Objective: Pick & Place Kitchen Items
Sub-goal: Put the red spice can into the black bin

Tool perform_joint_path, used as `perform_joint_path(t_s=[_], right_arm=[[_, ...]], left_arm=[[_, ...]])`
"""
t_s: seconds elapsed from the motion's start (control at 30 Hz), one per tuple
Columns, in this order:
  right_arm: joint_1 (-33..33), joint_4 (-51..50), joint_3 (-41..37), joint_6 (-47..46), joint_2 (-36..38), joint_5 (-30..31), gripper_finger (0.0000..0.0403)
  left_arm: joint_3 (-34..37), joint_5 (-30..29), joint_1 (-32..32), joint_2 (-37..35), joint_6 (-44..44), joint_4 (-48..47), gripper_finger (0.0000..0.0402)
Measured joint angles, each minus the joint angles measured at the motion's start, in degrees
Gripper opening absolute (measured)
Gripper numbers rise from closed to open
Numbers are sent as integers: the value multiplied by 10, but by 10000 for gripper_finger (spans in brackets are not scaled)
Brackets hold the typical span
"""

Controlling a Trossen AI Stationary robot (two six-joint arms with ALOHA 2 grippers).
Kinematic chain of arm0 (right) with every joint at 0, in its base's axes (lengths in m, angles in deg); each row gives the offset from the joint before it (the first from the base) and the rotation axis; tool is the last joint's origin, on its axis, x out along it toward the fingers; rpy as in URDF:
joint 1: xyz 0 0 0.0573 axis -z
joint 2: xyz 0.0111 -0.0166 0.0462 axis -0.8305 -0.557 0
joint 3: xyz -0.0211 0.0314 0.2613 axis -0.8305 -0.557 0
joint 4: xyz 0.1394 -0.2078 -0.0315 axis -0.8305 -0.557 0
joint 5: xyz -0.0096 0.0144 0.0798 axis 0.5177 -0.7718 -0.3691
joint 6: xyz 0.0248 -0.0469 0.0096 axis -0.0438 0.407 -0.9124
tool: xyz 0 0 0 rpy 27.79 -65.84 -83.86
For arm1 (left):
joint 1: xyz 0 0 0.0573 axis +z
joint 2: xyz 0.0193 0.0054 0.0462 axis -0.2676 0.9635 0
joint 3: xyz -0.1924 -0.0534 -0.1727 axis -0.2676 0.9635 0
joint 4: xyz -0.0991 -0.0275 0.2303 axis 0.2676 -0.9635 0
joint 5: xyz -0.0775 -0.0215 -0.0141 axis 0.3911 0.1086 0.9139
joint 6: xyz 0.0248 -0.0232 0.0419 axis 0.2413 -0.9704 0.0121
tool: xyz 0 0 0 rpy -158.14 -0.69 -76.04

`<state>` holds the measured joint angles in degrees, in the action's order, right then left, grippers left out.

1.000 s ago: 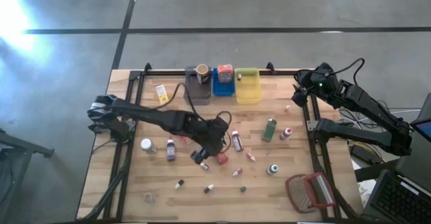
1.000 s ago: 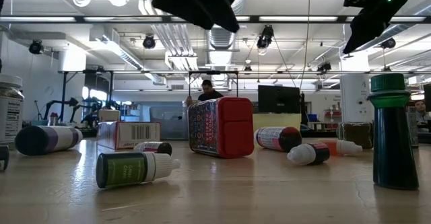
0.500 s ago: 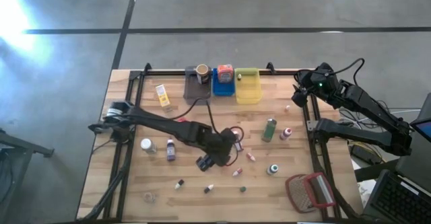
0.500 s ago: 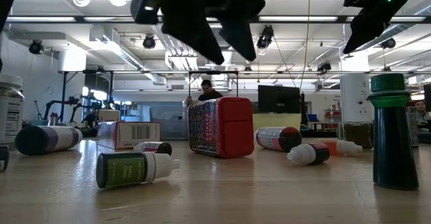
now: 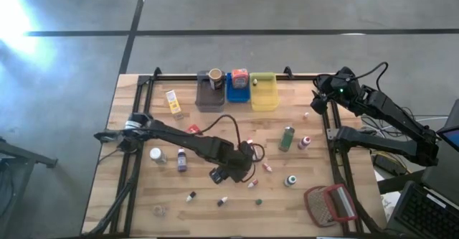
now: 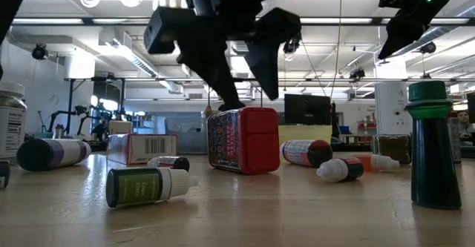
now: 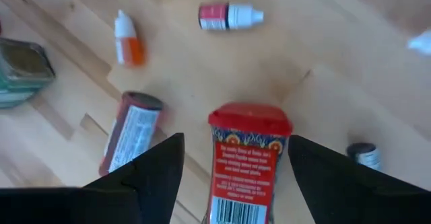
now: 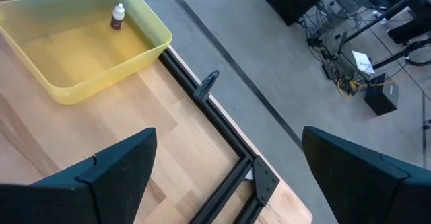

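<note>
Left wrist view: the left hand point(image 7: 232, 177) has swung in over the red packet point(image 7: 248, 160), fingers spread either side, not yet clenched, probably about to grasp.

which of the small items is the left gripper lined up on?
The red tin, lying between the open fingers of the left gripper. The red-label dropper bottle, the orange one and the dark-capped bottle lie outside its fingers.

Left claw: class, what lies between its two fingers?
In the left wrist view, the left claw stands open astride a red-capped packet; no finger touches it.
</note>
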<state>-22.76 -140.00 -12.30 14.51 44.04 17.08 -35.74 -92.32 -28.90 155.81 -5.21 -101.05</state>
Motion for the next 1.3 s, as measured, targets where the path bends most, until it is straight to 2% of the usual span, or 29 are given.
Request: perform_joint_path(t_s=[0.2, 0.87, 1.3], right_arm=[[0, 0, 0, 1, 0, 0, 366], [0, 0, 0, 1, 0, 0, 366], [0, 0, 0, -1, 0, 0, 366]], left_arm=[[-4, -17, -2, 25, 9, -13, 270], [-4, -16, -10, 63, 17, -13, 268], [-8, -16, -10, 62, 15, -14, 191]])
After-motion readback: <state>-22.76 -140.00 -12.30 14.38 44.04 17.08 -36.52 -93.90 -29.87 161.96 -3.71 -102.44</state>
